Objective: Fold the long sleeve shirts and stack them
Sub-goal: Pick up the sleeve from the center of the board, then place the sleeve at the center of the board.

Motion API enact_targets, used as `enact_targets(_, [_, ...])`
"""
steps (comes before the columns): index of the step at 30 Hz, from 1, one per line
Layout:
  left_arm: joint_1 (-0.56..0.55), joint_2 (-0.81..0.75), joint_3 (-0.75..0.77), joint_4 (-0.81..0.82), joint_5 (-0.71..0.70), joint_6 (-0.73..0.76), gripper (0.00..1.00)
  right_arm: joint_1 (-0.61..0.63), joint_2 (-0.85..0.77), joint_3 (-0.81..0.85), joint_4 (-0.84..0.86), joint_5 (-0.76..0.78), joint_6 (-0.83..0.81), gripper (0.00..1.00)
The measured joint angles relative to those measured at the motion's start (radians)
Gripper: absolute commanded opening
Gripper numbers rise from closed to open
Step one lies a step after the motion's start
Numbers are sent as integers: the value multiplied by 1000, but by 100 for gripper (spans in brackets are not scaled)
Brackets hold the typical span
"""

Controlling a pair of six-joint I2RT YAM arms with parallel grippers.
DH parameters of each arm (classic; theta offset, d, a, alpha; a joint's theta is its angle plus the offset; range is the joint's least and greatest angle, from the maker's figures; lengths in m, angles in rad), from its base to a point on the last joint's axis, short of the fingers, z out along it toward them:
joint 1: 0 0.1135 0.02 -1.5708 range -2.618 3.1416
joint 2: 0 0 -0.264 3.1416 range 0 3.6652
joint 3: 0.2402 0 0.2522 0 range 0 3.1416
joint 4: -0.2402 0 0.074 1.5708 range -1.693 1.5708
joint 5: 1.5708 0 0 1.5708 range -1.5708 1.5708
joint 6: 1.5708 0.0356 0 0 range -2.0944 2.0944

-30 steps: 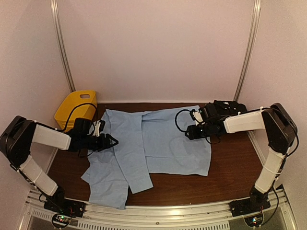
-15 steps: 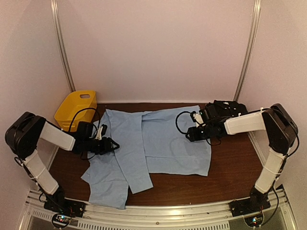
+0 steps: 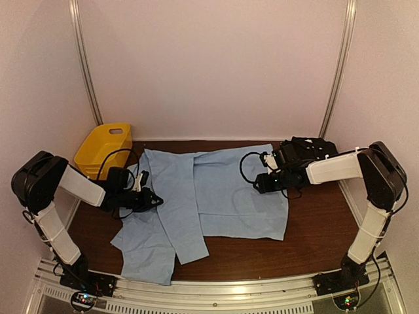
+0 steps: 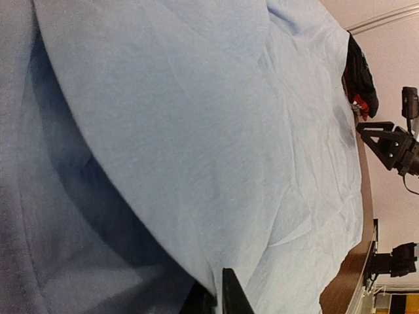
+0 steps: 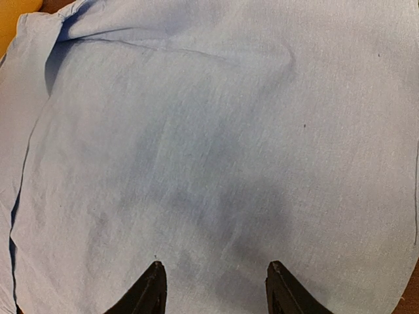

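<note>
The light blue shirt lay spread open on the dark brown table, its wide body toward the right and its long panels and a sleeve trailing toward the near left corner. The left claw sat low at the shirt's left edge, its 2 fingers drawn almost together. In the left wrist view the rim of a turned-over fold ran down between their tips, so the claw was pinched on that cloth. The rest of the shirt stretched away from it toward the far right. The right claw was over the shirt's right half, near its far edge, with its 2 fingers standing well apart and only flat blue cloth between them. Whether their tips touched the cloth could not be told. Behind the right arm, at the table's far right, lay a black shirt in a heap with a bit of red on it. A yellow basket stood at the far left corner, just beside the blue shirt's left shoulder.
</note>
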Motion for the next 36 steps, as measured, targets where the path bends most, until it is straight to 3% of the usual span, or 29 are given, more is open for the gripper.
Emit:
enact_targets(7, [0,-27,41,-15,49,-3,0,0,0,-5,0,2,0,53])
enact_targets(18, [56,-44,383,-92,70,-1,0,0,0,-20,0,26,-2,53])
enact_targets(29, [161,299,869,-113,121,-56,0,0,0,-20,0,34,-9,53])
enact_targets(36, [185,482,1099,-120,144,-114,0,0,0,-20,0,42,-12,53])
